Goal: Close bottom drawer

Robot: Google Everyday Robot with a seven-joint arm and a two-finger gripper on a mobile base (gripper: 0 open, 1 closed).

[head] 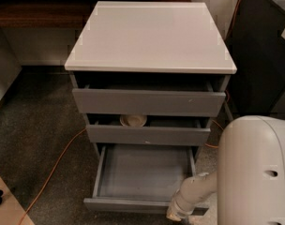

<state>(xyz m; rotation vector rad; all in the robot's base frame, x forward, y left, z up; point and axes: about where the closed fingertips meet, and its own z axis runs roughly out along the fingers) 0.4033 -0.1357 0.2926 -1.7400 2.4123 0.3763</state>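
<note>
The bottom drawer (142, 172) is the lowest of three grey drawers in a white-topped cabinet (149, 34). It is pulled far out, and its smooth grey floor is bare. Its flat front (126, 205) runs along the bottom of the view. My gripper (176, 214) is at the right end of that front, at the end of my white arm (198, 191). It looks to be against the front, low in the view and partly cut off.
The top drawer (148, 102) and the middle drawer (148, 135) are slightly open. A pale round bowl (133, 120) sits in the middle drawer. An orange cable (53, 168) lies on the carpet to the left. A dark cabinet (264, 55) stands to the right.
</note>
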